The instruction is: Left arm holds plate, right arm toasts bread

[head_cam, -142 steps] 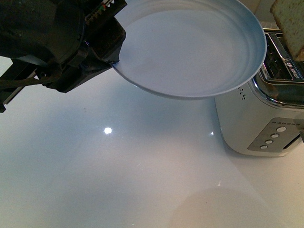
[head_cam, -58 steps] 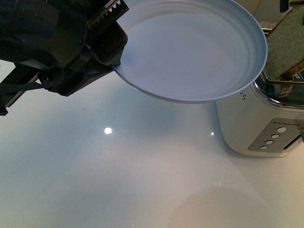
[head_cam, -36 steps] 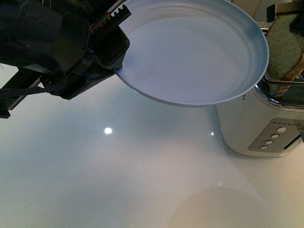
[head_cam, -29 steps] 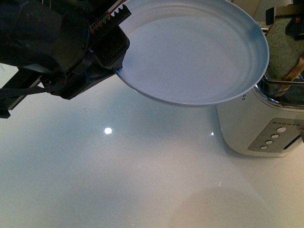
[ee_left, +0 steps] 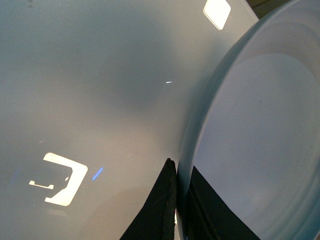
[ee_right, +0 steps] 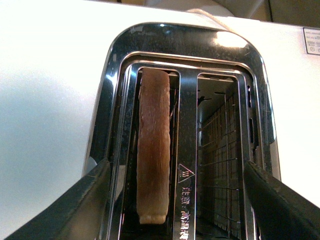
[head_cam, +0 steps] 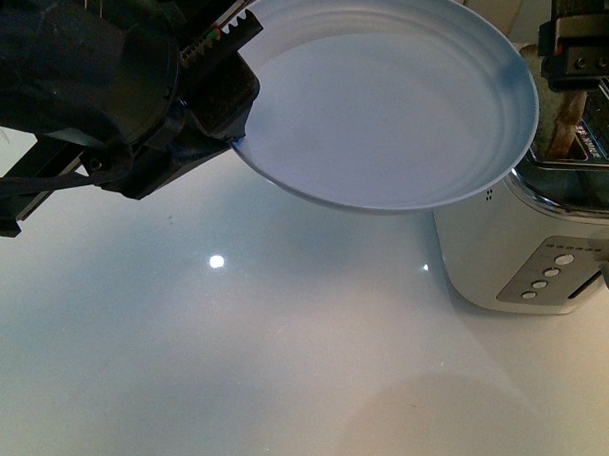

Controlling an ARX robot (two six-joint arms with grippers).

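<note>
My left gripper is shut on the near rim of the pale blue-grey plate, holding it empty and tilted above the white table, beside the toaster. In the left wrist view the black fingers pinch the plate rim between them. The bread stands on edge in one slot of the toaster, crust up. My right gripper hangs open just above the toaster, its fingers wide on either side and touching nothing. In the front view only a strip of bread crust shows under the right gripper.
The silver toaster stands at the right of the white table, buttons and lever facing me. Its second slot is empty. The plate's far edge overhangs the toaster's left side. The bulky left arm fills the upper left.
The bread has gone from held above the toaster down into its slot. The right gripper has let go and stands open above it. The plate has barely moved.
</note>
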